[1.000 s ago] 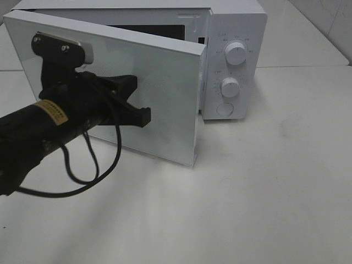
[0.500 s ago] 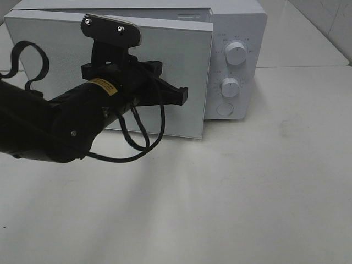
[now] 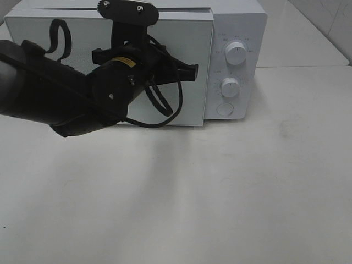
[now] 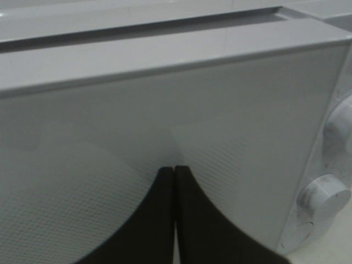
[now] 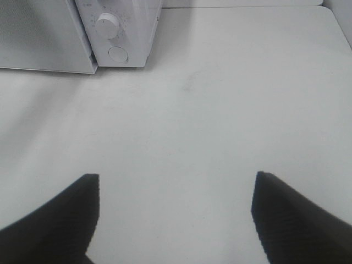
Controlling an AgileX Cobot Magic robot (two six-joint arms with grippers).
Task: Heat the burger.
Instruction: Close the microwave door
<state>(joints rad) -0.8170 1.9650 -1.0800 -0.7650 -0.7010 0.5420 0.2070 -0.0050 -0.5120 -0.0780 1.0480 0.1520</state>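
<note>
The burger is hidden in every view. The white microwave (image 3: 240, 22) stands at the back of the table with its door (image 3: 190, 104) still slightly ajar. My left gripper (image 3: 190, 71) is shut, and in the left wrist view its tips (image 4: 174, 171) rest against the door (image 4: 231, 110) front. My right gripper (image 5: 175, 177) is open and empty, hovering over bare table in front and to the right of the microwave (image 5: 124, 27). It is outside the exterior high view.
The microwave panel carries two knobs (image 3: 236, 53) (image 3: 230, 87) and a round button (image 3: 224, 109). The lower knob (image 4: 324, 195) shows in the left wrist view. The white table (image 3: 231, 192) stretches in front of and right of the microwave.
The microwave door has swung from half open to nearly closed. My left gripper moved up and toward the microwave with it, staying against the door.
</note>
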